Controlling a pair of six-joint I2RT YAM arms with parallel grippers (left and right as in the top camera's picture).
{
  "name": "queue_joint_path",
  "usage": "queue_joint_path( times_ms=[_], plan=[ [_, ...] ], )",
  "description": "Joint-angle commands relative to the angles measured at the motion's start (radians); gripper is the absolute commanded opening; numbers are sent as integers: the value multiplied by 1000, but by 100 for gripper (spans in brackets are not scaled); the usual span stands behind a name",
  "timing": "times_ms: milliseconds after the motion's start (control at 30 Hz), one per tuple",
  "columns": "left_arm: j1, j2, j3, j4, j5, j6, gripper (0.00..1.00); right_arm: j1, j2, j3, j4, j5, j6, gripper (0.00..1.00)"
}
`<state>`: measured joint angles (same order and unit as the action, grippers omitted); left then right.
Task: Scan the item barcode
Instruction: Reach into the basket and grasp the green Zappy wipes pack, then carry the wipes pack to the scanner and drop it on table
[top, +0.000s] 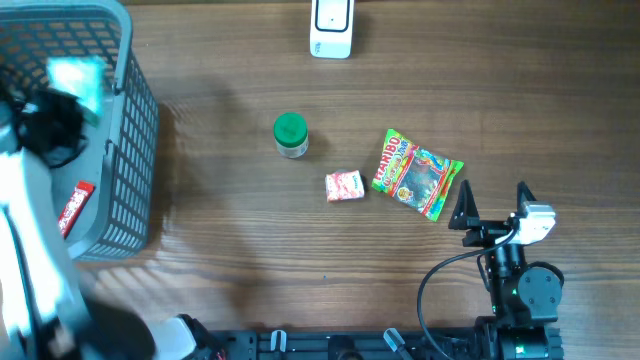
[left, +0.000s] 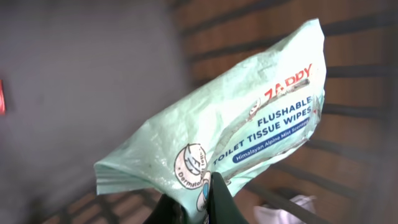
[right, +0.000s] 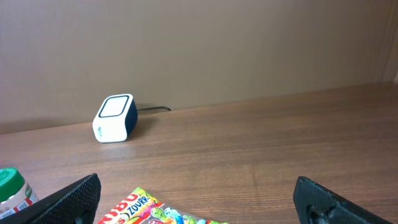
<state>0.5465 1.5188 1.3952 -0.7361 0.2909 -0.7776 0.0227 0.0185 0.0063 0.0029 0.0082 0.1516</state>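
The wipes pack (left: 236, 118) is a soft, mint green plastic bag, wrinkled and a bit shiny. It says "ZAPPY" in orange, then "FLUSHABLE TOILET TISSUE WIPES" in blue. A small blue strip reads "Himalayan Alpine Mist Scented". A round badge near the bottom starts with "Dermato", and the rest is hidden.

The left gripper (left: 202, 202) pinches the bottom edge of the pack with its dark fingers closed tight on it. The pack hangs up in the air over the basket (top: 135, 150), at the far left of the table (top: 230, 240).

The basket is grey plastic with walls like a grid. A red packet (top: 75, 205) lies inside it; its white writing is too small to read.

The scanner (top: 331, 30) is a small white box with round corners and a dark side. It stands at the back edge of the table, well apart from the pack.

In the middle of the brown wooden table stand a little jar with a green lid (top: 290, 135), a small pink packet (top: 344, 186) and a bright sweets bag (top: 415, 173) that says "HARIBO".

The right gripper (top: 495, 205) sits just beside the sweets bag, with its black fingers spread wide and holding nothing.

There is a wide stretch of open wood between the basket and the jar, and more in front of the scanner.
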Motion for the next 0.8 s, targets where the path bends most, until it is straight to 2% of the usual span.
queue_joint_path(
  times_ms=[0, 100, 200, 267, 400, 467, 533, 667, 767],
  plan=[
    [32, -246, 34, 3, -4, 10, 4, -3, -5, -1, 4, 6, -14, 100],
    [33, -370, 34, 3, 34, 7, 4, -3, -5, -1, 4, 6, -14, 100],
    [10, -470, 34, 0, 167, 9, 4, -3, -5, -1, 4, 6, -14, 100],
    [-64, -525, 32, -26, 234, 16, 4, -3, -5, -1, 4, 6, -14, 100],
    [-330, -537, 25, -103, 234, 115, 4, -3, -5, -1, 4, 6, -14, 100],
    [-469, -505, 3, -133, 194, 154, 4, -3, -5, -1, 4, 6, -14, 100],
    [-608, -460, -29, -187, 84, 173, 4, -3, -5, -1, 4, 6, -14, 100],
    [-815, -375, -100, -273, -134, 172, 4, -3, -5, -1, 4, 6, -14, 100],
    [-926, -315, -195, -269, -197, 149, 4, -3, -5, -1, 4, 6, -14, 100]
  ],
)
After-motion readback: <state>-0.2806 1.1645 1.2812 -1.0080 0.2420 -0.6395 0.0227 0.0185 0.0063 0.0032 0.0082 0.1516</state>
